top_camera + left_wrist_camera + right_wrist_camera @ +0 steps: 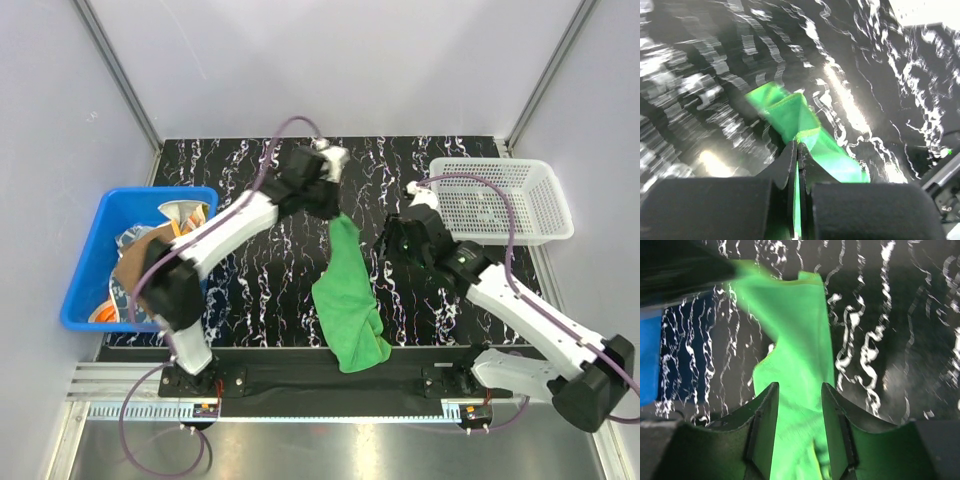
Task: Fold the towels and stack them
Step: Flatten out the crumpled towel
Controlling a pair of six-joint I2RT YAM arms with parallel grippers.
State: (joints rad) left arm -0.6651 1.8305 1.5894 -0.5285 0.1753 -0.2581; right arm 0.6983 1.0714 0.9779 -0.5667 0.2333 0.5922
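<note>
The left gripper (336, 208), reaching over the far middle of the black marbled table (270, 290), pinches the top corner of a plain green towel (348, 290) between fingers pressed tightly together. The left wrist view shows a thin fold of the green cloth (790, 112) clamped at the fingertips (790, 160). The towel hangs in a long, twisted strip from that grip, and its lower end lies bunched on the table's near edge, between the two arm bases.

Just to the right of the raised towel, the right gripper (392, 242) hovers with its fingers (765, 425) spread and nothing between them. Its wrist camera looks past them onto the green fabric (795, 340).

At the left edge, a blue plastic bin (90, 240) holds a heap of other towels (150, 255), including brown-orange and white ones. A white mesh basket (500, 200) stands at the far right.
</note>
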